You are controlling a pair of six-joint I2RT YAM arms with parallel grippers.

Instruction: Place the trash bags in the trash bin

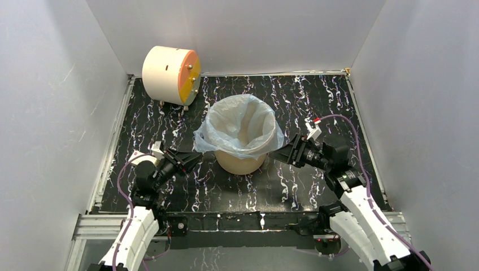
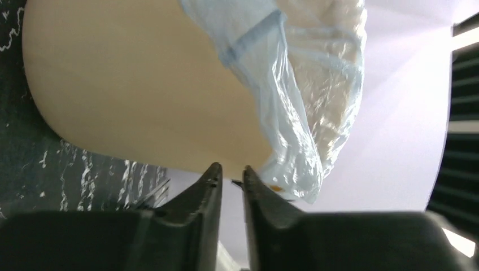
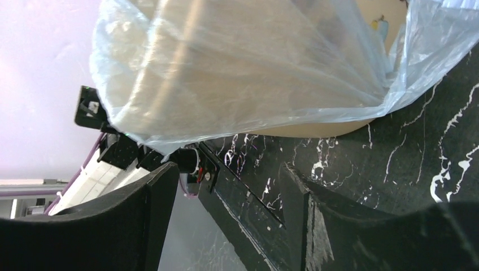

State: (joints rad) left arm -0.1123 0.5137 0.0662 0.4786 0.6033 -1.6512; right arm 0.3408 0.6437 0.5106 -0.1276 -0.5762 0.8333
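Top external view: the bag (image 1: 240,125) is seen seated in the bin (image 1: 240,164) at the middle of the frame, with its mouth spread wide and its edge turned out over the rim, so that a skirt of thin plastic hangs down the outside wall and a looser corner juts toward the left of the frame. The left gripper (image 1: 197,156) is placed just beside that corner, and in the left wrist view its fingers are shown only narrowly apart, with nothing caught between them and the plastic hanging just beyond their tips. The right gripper (image 1: 278,151) is held close to the opposite side of the bin. In the right wrist view its fingers are spread wide with only the black marbled table (image 1: 316,101) between them, and the bag's hem hangs above, untouched. A cream drum (image 1: 169,75) with an orange face is left at the upper left, well apart from the work. The task is judged to be essentially done, since the bag is inside and neither gripper holds it. At most, the uneven hem might be tidied and the arms drawn clear.
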